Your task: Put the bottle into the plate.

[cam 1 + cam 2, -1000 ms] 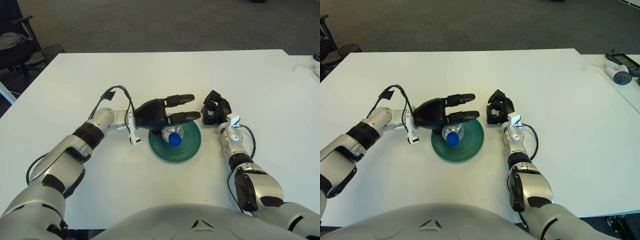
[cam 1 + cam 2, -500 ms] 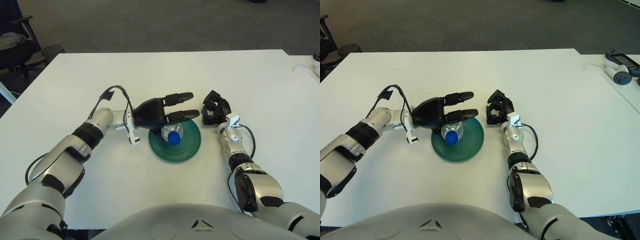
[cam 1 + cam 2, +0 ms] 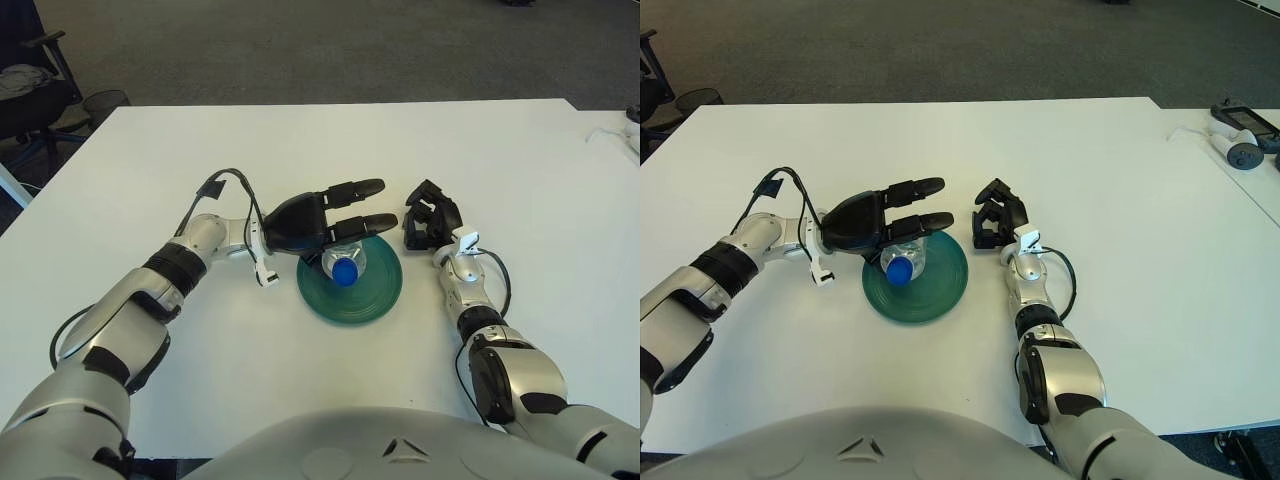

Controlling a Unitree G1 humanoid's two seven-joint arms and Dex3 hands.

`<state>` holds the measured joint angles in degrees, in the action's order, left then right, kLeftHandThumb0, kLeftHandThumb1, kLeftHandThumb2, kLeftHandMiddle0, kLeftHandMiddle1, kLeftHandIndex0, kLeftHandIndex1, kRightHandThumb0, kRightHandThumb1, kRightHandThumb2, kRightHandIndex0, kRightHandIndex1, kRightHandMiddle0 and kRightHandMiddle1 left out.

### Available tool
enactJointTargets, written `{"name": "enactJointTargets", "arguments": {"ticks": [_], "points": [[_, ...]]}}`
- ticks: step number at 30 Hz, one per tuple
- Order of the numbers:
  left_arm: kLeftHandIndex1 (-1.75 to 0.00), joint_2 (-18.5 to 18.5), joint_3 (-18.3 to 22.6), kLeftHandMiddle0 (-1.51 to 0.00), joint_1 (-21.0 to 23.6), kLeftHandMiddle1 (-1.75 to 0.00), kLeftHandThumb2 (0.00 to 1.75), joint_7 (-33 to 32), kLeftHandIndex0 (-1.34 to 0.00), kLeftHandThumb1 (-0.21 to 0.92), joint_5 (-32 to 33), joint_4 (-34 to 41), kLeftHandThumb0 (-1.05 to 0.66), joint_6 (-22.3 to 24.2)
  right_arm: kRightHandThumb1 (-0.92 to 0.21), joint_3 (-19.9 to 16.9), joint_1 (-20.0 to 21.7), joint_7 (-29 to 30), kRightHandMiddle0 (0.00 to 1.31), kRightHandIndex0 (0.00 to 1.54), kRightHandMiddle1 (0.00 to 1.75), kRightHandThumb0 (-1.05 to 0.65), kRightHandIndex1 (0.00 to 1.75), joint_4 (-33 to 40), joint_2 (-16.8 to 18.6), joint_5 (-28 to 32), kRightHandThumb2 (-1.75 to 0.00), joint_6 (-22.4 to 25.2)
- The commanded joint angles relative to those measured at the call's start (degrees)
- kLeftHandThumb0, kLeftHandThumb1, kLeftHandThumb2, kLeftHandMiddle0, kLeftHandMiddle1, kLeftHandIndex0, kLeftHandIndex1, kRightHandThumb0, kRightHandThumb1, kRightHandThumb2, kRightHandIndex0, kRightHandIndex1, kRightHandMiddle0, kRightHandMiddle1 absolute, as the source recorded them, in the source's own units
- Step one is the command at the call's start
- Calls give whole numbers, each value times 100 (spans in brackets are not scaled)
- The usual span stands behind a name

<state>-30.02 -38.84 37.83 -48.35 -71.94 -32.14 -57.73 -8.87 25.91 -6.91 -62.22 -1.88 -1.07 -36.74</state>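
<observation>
Left hand: fingers spread, above bottle, gripping nothing.
Bottle: far end hidden; blue cap points near, lying in green plate.
Right hand: curled, right of plate.

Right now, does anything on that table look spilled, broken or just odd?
Nothing spilled or broken. The bottle lies on the green plate, toward its left side, under the left hand. The right hand shows beside the plate's right.

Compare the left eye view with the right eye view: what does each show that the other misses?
The left eye view shows more of the office chair at far left. Only the right shows the controllers at the table's right edge. Both share the left hand over the bottle lying on the green plate, and the right hand beside the plate.
</observation>
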Motion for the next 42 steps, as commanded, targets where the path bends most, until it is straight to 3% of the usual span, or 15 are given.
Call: {"name": "enactJointTargets", "arguments": {"ticks": [1,8,20,32,42], "points": [[-4,-90,56,0,302,0,87,162,0,92,254,-106,-95,-84,-21,63,-1406,-163,45,75,175,-1,162,-1180,356,-1,-140,938],[-7,-218,-27,0,507,0,92,736,0,92,55,94,-99,75,-22,-3,-1436,-255,44,75,175,-1,162,-1181,354,69,-139,974],[-2,-450,-143,0,1242,0,74,2180,0,92,-182,761,-105,-58,-18,-109,-1448,-269,52,74,165,-1,174,-1203,380,130,-146,1086],[0,-445,-143,0,1354,0,33,3081,0,91,185,895,-100,-305,-18,-94,-1482,-197,61,72,151,-1,175,-1218,385,102,-140,1112],[-2,-516,31,0,1293,0,25,3504,-2,82,473,1090,-86,-388,-20,-42,-1491,4,66,69,142,-1,175,-1239,372,24,-135,1173]]}}
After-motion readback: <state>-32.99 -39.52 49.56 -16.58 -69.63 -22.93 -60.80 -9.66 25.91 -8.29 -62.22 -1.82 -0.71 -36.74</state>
